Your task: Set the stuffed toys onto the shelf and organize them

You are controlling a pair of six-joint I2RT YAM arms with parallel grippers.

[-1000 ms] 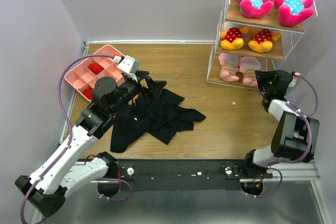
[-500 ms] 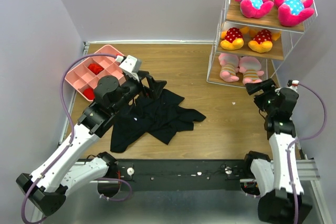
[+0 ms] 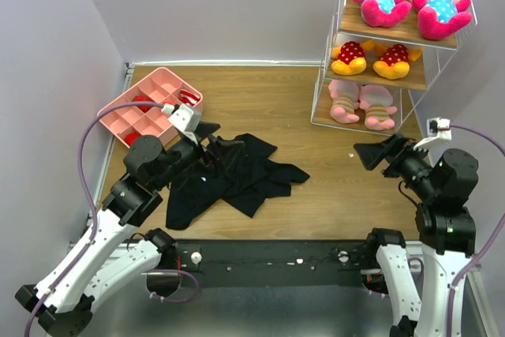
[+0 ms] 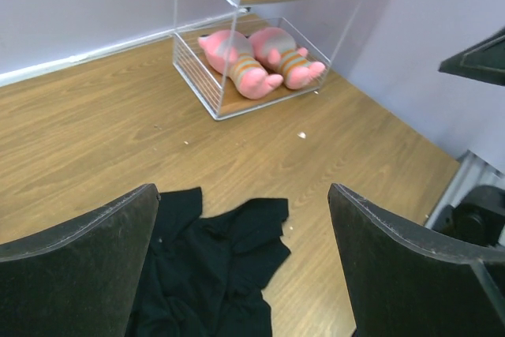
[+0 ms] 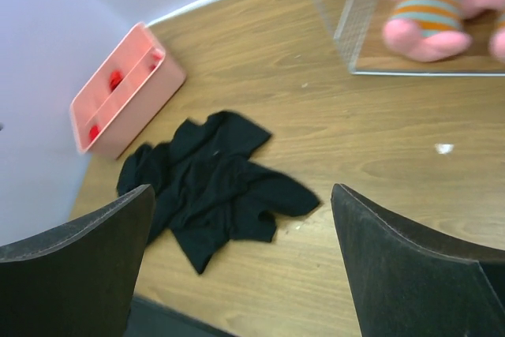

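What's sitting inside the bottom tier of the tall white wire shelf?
Two pale pink striped plush dolls, lying side by side. From overhead, the wooden board above hides the tier's back.

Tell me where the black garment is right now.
Top view: the black garment lies crumpled on the table left of centre, just right of the pink tray, far from the shelf at the far right.
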